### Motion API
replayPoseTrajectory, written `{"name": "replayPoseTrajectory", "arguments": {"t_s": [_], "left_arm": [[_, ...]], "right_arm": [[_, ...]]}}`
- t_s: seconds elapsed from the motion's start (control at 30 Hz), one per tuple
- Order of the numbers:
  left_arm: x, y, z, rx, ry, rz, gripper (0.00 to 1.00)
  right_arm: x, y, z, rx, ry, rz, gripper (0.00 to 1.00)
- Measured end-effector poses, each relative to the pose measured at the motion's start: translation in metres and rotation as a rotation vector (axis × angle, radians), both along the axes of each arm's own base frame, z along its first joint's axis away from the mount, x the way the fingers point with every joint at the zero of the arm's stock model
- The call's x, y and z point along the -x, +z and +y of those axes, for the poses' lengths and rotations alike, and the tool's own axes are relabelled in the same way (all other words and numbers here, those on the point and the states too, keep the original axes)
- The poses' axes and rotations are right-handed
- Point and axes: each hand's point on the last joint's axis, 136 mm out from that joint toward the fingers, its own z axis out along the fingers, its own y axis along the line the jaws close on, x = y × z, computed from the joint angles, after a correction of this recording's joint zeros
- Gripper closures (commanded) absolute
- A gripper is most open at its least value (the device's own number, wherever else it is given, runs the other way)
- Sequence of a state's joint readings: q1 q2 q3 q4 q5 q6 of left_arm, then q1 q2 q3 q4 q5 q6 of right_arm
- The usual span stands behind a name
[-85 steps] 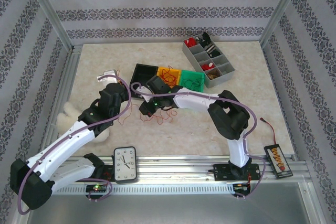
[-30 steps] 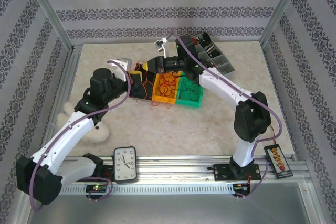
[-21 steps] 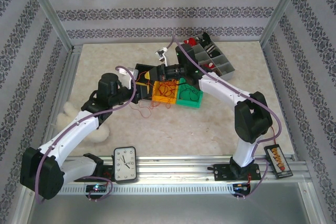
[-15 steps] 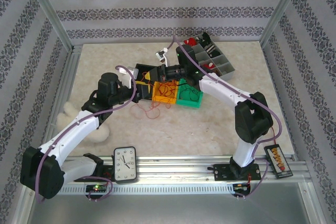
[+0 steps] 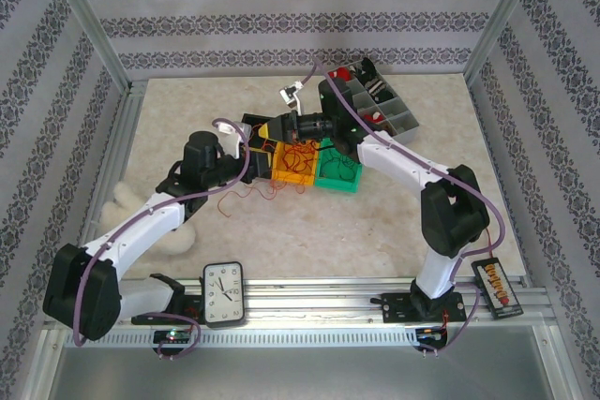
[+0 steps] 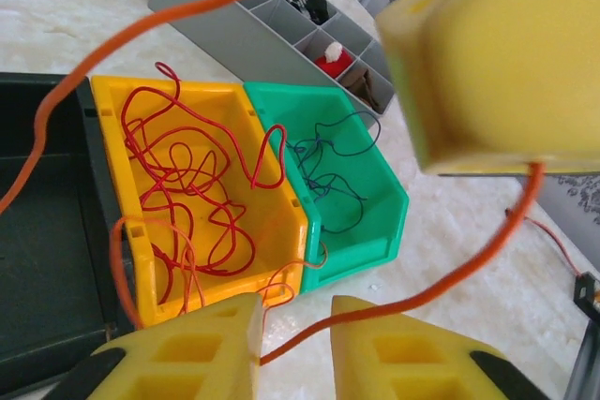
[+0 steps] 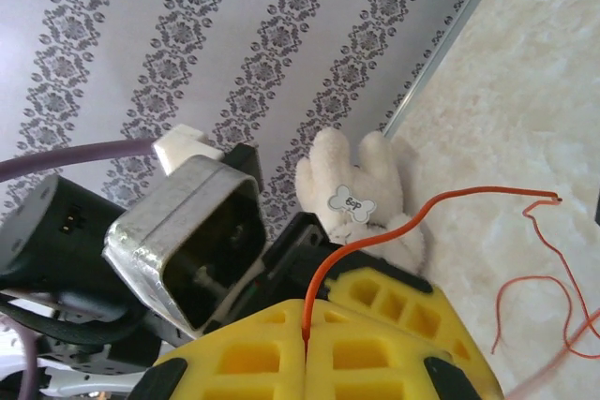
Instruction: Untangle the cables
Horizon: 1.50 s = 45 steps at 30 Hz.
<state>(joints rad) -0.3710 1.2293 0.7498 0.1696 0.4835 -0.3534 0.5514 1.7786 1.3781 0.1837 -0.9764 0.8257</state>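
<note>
While looking down from above, found the cables (image 6: pixel 187 185) mostly as a red tangle heaped in the yellow bin (image 6: pixel 111 166), with loose loops trailing onto the table (image 5: pixel 375 222) just near and left of it. Noted a thin dark strand (image 6: pixel 328 170) lying in the green bin (image 6: pixel 389 199) right beside. Saw the right claw (image 7: pixel 305 348) pinched shut on an orange cable (image 7: pixel 375 236) rising from the seam between its pads. Traced the orange cable in the left wrist view from under that claw's pad down into the narrow gap of the left claw (image 6: pixel 293 344); judged those jaws slightly parted, wider than the cable, not clamping it. Could not follow its ends, cut off at the frame edges. Found much of the black bin (image 6: pixel 47 231) covered by both claws from above. Made out only part of the grey tray (image 6: pixel 234 39), its left end hidden behind the right arm (image 5: pixel 403 161). Glimpsed a plush toy (image 7: pixel 361 185) at the left, soft and blurred, beside dark arm parts too close to read.
</note>
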Motion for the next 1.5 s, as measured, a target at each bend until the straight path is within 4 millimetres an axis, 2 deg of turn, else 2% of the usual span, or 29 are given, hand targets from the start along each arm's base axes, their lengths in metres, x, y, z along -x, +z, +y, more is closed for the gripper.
{"name": "replayPoseTrajectory", "arguments": {"t_s": [0.1,0.27,0.3,0.33,0.43,0.5,0.57,0.67,0.83,0.93,1.03,1.3,1.4,1.5], "left_arm": [[-0.002,0.001,0.002,0.001,0.014,-0.004,0.99],[0.008,0.019,0.003,0.013,0.002,-0.029,1.00],[0.013,0.026,0.003,0.020,-0.009,-0.037,1.00],[0.020,0.036,0.004,0.028,-0.023,-0.051,1.00],[0.037,0.063,0.006,0.054,-0.048,-0.095,1.00],[0.047,0.077,0.010,0.066,-0.049,-0.126,1.00],[0.055,0.087,0.013,0.076,-0.049,-0.154,1.00],[0.059,0.096,0.015,0.085,-0.041,-0.174,1.00],[0.053,0.092,0.014,0.080,-0.035,-0.154,1.00],[0.051,0.090,0.014,0.078,-0.032,-0.144,1.00],[0.051,0.092,0.014,0.079,-0.031,-0.146,1.00],[0.051,0.093,0.014,0.079,-0.031,-0.148,1.00],[0.051,0.093,0.014,0.080,-0.031,-0.147,1.00],[0.051,0.093,0.014,0.083,-0.030,-0.144,1.00]], "right_arm": [[0.001,-0.004,-0.002,-0.001,0.002,0.016,1.00],[0.009,-0.024,-0.017,0.023,-0.013,0.060,1.00],[0.012,-0.029,-0.023,0.032,-0.021,0.070,0.90],[0.015,-0.034,-0.028,0.043,-0.029,0.085,0.76],[0.022,-0.046,-0.041,0.088,-0.056,0.082,0.49],[0.025,-0.055,-0.049,0.136,-0.083,0.065,0.38],[0.025,-0.066,-0.055,0.198,-0.108,0.039,0.36],[0.027,-0.097,-0.059,0.344,-0.131,0.016,0.34],[0.032,-0.161,-0.058,0.617,-0.119,-0.023,0.34],[0.033,-0.187,-0.065,0.730,-0.120,-0.040,0.34],[0.026,-0.198,-0.072,0.800,-0.137,-0.055,0.34],[0.016,-0.214,-0.072,0.847,-0.153,-0.054,0.36],[0.013,-0.217,-0.066,0.829,-0.160,-0.050,0.43],[0.006,-0.220,-0.058,0.805,-0.172,-0.038,0.56]]}}
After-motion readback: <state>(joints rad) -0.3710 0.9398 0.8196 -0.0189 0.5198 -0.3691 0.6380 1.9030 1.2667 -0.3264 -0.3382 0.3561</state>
